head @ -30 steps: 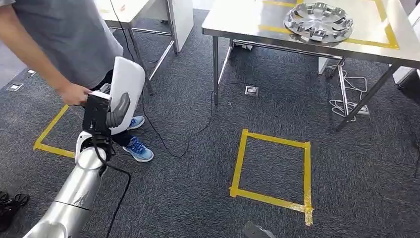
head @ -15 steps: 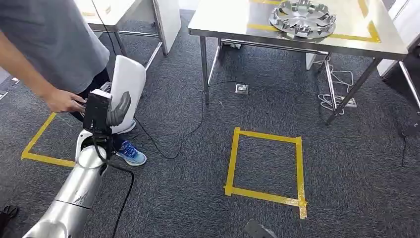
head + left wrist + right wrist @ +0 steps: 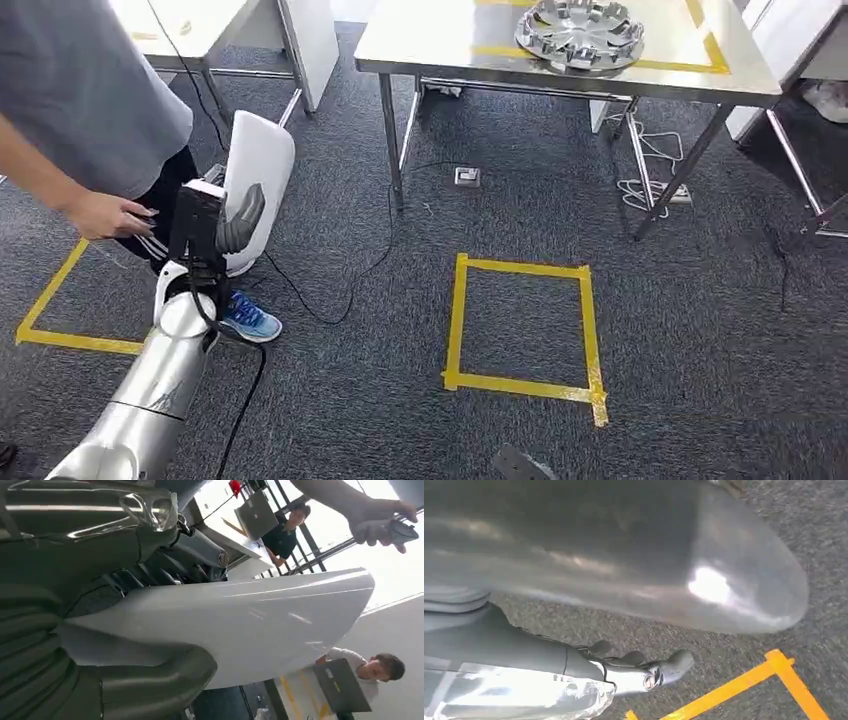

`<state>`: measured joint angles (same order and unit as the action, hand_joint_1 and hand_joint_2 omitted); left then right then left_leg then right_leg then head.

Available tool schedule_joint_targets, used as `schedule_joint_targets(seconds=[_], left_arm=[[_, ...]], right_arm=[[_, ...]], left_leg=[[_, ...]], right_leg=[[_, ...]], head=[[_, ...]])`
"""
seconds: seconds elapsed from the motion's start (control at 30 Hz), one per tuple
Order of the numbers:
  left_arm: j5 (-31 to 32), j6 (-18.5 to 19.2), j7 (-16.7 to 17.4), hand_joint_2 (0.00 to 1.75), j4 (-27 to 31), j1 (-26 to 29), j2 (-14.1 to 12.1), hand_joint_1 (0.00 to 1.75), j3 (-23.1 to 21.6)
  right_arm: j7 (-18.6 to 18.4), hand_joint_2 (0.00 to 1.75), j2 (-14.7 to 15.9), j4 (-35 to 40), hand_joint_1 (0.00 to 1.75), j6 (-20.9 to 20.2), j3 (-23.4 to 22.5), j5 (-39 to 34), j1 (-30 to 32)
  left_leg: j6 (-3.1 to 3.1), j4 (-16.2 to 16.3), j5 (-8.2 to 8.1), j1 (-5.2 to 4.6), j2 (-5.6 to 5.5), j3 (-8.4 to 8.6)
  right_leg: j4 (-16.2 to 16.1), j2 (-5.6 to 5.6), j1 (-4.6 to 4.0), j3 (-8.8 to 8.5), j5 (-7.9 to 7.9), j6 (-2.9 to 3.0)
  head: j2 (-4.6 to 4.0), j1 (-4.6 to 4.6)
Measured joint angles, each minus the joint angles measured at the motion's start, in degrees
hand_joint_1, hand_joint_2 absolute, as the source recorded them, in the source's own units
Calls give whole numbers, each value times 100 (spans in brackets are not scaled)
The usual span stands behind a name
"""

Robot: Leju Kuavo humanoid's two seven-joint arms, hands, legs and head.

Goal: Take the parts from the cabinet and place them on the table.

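From the head view, the robot's left hand (image 3: pixel 222 222) grips a smooth white part (image 3: pixel 258 180), holding it upright in the air above the dark carpet with the thumb laid across its pale face; the part is well apart from the steel table (image 3: pixel 440 45), which stands at the far side of the floor and already carries a silver wheel cover (image 3: pixel 578 30) close to its near edge, inside a border of yellow tape. A person's hand (image 3: pixel 105 214) hovers just beside the wrist, and a taped square (image 3: pixel 520 325) marks the carpet between robot and table. The step in hand appears to be the carry, and doing it well probably means keeping the part upright and steady while walking, then setting it on a bare stretch of the table's near edge, away from the wheel cover. In the left wrist view, the thumb (image 3: pixel 150 682) presses one side of the white part and the darker fingers (image 3: pixel 165 575) press the other, so the grip looks firm, though the long free end could swing. In the right wrist view, the right hand (image 3: pixel 644 670) hangs over the carpet with its fingers curled in and nothing in them; it could likely steady the part's free end at placement.
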<state>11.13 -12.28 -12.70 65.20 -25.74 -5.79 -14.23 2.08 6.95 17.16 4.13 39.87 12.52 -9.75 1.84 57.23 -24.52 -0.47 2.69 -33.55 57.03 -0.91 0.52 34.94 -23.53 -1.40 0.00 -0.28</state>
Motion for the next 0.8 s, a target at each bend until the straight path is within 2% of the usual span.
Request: schedule_joint_targets(seconds=[0.03, 0.07, 0.1, 0.13, 0.2, 0.23, 0.27, 0.3, 0.33, 0.37, 0.4, 0.43, 0.5, 0.53, 0.57, 0.6, 0.63, 0.7, 0.73, 0.77, 0.8], left_arm=[[0, 0, 0, 175, 0, -1, 4, 175, -2], [0, -2, 0, 175, 7, -2, -2, 175, 2], [0, -7, -2, 175, 13, -3, -7, 175, 2], [0, -9, -2, 175, 13, -8, -15, 175, 2], [0, -13, 0, 175, 11, 17, -28, 175, 2], [0, -15, 7, 175, 11, 36, -28, 175, 4], [0, -18, 18, 175, 11, 51, -28, 175, 4], [0, -26, 24, 175, 11, 56, -28, 175, 7], [7, -28, 33, 175, 13, 53, -31, 175, 9], [13, -35, 35, 175, 24, 49, -33, 175, 18], [22, -37, 46, 175, 51, 43, -46, 175, 26], [26, -42, 50, 175, 64, 45, -52, 175, 31], [35, -48, 52, 175, 66, 45, -68, 175, 63], [35, -61, 52, 175, 68, 44, -70, 175, 77], [33, -81, 48, 175, 83, 40, -70, 175, 90], [24, -109, 35, 175, 90, 35, -70, 175, 109], [7, -144, 5, 175, 90, 26, -72, 175, 124], [-53, -175, -11, 175, 77, 40, -92, 175, 175], [-59, -210, -22, 175, 66, 52, -98, 175, 196], [-61, -216, -26, 175, 59, 71, -98, 175, 212], [-70, -219, -37, 175, 59, 89, -98, 175, 236]], right_arm=[[0, 0, 0, 0, 0, -2, 0, 2, -1], [0, 0, -9, 2, 0, -4, 0, 4, -2], [0, 0, -2, 2, 0, -4, -2, 4, -5], [0, 0, -2, 2, 0, -2, -4, 6, -7], [0, 0, -11, 2, 0, -20, -4, 9, -2], [0, 0, -13, 2, 0, -31, -4, 15, 1], [0, 0, -13, 0, 0, -33, -9, 15, 2], [2, 0, -13, 0, 0, -33, -18, 15, 2], [4, 0, -13, 2, 0, -33, -26, 20, 0], [4, 0, -13, 2, 0, -35, -33, 33, -5], [4, 0, -26, 2, 0, -37, -37, 37, -4], [4, 0, -33, 0, 0, -39, -44, 44, -12], [7, 0, -37, 2, 0, -39, -70, 46, 0], [9, 0, -37, 2, 0, -37, -81, 46, 17], [9, 0, -28, 2, 0, -31, -94, 46, 26], [13, 0, -35, 2, 0, -16, -122, 46, 33], [22, 0, -26, 2, 0, 2, -144, 48, 21], [28, 0, -22, 0, 0, 20, -177, 48, 11], [39, 0, -24, 0, 0, 22, -190, 48, 21], [48, 0, -24, 0, 0, 24, -208, 48, 36], [59, 0, -22, 0, 0, 26, -225, 48, 45]], left_leg=[[-16, 4, -9, 11, 37, 5], [-54, 40, -51, 30, 22, -18], [-107, 181, -176, 51, -108, -82], [-147, 582, -422, 71, -204, -248], [-198, 1505, -811, 92, -222, -674], [-207, 1824, -887, 100, -223, -838], [-201, 1880, -835, 104, -223, -882], [-183, 1677, -664, 106, -234, -805], [-154, 1263, -415, 106, -255, -618], [-108, 677, -113, 105, -324, -340], [-45, 196, 78, 103, -530, -119], [-14, 110, 2, 102, -599, -47], [24, 60, -33, 62, -535, -47], [28, 53, -32, 55, -500, -46], [65, -48, 14, 77, -441, 34], [83, -127, 71, 108, -377, 81], [114, -147, 84, 99, -356, 85], [119, -145, 83, 74, -243, 74], [120, -142, 82, 67, -197, 64], [120, -135, 81, 63, -154, 58], [114, -127, 77, 62, -109, 56]], right_leg=[[-6, 38, -1, 0, 9, 39], [-18, 78, 81, -17, 30, 73], [-18, 116, 81, -18, 28, 76], [-18, 149, 86, -19, 34, 112], [-17, 227, 83, -16, 34, 113], [-15, 267, 80, -16, 34, 113], [-13, 310, 79, -18, 34, 113], [-13, 353, 79, -25, 34, 113], [-13, 402, 77, -35, 34, 111], [-14, 452, 74, -51, 34, 109], [-21, 492, 101, -51, 37, 103], [-15, 524, 35, -27, 50, 78], [-18, 596, 88, 15, 74, 32], [-47, 632, 89, 17, 95, 0], [-64, 652, 47, 19, 100, -46], [41, 427, 45, 97, 43, -36], [309, 252, 27, 222, -120, -7], [1246, 171, 50, 666, -496, 29], [1662, 164, 54, 870, -621, 15], [1832, 158, 63, 954, -635, -30], [1648, 149, 74, 855, -539, -92]], head=[[0, 2], [0, 2], [0, -9], [0, -4], [0, -9], [0, -7], [0, -9], [0, -7], [0, -9], [0, -9], [0, -5], [0, 9], [0, -9], [0, -9], [0, -9], [0, 2], [0, 15], [0, 13], [0, 11], [0, 13], [0, 13]])
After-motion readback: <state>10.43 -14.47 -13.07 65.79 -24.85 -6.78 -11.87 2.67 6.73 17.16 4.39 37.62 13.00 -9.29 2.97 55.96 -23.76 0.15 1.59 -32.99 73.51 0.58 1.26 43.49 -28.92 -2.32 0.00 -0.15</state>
